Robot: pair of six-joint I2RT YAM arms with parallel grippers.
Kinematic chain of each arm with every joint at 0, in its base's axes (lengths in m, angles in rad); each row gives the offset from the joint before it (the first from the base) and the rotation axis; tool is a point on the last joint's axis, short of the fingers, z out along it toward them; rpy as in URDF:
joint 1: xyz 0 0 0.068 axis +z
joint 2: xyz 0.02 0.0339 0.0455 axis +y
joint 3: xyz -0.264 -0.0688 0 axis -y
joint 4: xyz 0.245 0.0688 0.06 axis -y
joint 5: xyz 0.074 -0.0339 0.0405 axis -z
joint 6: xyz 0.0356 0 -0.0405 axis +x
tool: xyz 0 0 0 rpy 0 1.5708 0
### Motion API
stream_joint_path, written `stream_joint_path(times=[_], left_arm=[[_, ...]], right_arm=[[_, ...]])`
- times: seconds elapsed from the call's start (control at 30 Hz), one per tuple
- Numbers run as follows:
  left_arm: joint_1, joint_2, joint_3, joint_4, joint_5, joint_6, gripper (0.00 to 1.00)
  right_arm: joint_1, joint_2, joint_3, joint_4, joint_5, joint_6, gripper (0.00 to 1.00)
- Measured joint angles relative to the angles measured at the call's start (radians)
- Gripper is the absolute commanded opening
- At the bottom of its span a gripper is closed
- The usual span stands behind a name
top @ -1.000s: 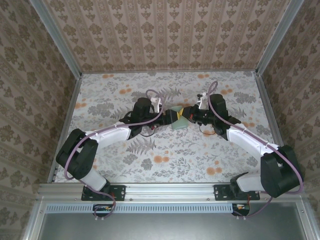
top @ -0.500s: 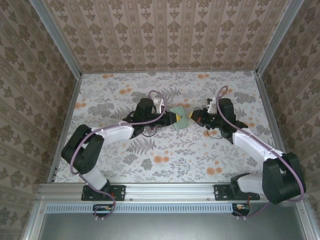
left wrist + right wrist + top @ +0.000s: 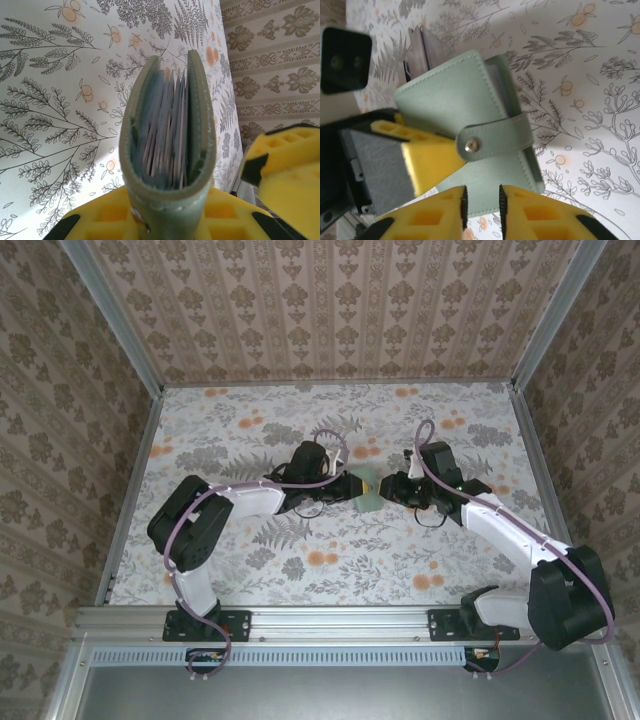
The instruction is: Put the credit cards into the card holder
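Card holder (image 3: 470, 115), seemingly closed, pinched by left gripper (image 3: 351, 485).

The card holder (image 3: 455, 100) is plain grey-green, and its strap (image 3: 507, 132) carries a silver snap (image 3: 472, 145). The foam pads (image 3: 430, 160) on my left claw (image 3: 351, 486) and right claw (image 3: 481, 212) are black. The surface (image 3: 250, 430) is white with grey ferns and orange fruit. The walls (image 3: 330, 310) are tan with damask stripes.

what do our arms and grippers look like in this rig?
Left arm and right arm: white link shells, black joints and bases, a mauve cable looping along each. Left gripper and right gripper: yellow fingers with recessed pockets, black trim.
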Motion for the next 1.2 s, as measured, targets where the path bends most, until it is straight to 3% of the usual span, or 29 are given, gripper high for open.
stream_joint_path(times=[0.27, 0.97, 1.2], left_arm=[[-0.014, 0.000, 0.058, -0.006, 0.001, 0.001, 0.00], [-0.016, 0.000, 0.049, 0.002, 0.016, -0.002, 0.00], [-0.013, 0.000, 0.041, 0.008, 0.023, -0.008, 0.00]], right_arm=[[0.025, 0.043, 0.060, -0.074, 0.065, -0.071, 0.34], [0.040, 0.107, 0.104, -0.051, 0.094, -0.102, 0.39], [0.045, 0.113, 0.105, -0.051, 0.102, -0.165, 0.50]])
